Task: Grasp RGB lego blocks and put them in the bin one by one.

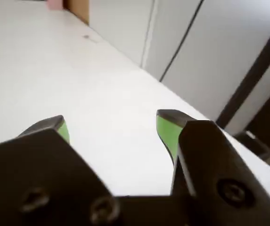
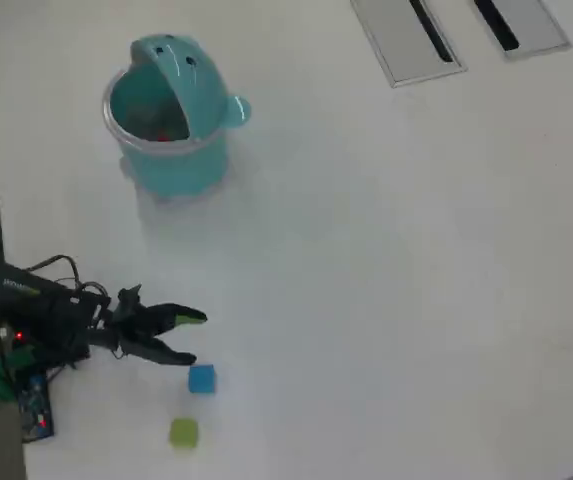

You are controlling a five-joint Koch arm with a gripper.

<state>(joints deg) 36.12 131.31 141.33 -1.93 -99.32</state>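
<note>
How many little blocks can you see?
3. A blue block lies on the table by the claw, a yellow-green block lies below it in the overhead view, and something red, probably the third block, shows inside the whale bin.

Bare table [image 2: 386,260] between gripper [image 2: 192,338] and bin [image 2: 171,165]; blue cube [image 2: 202,379] sits just beside the jaws.
</note>
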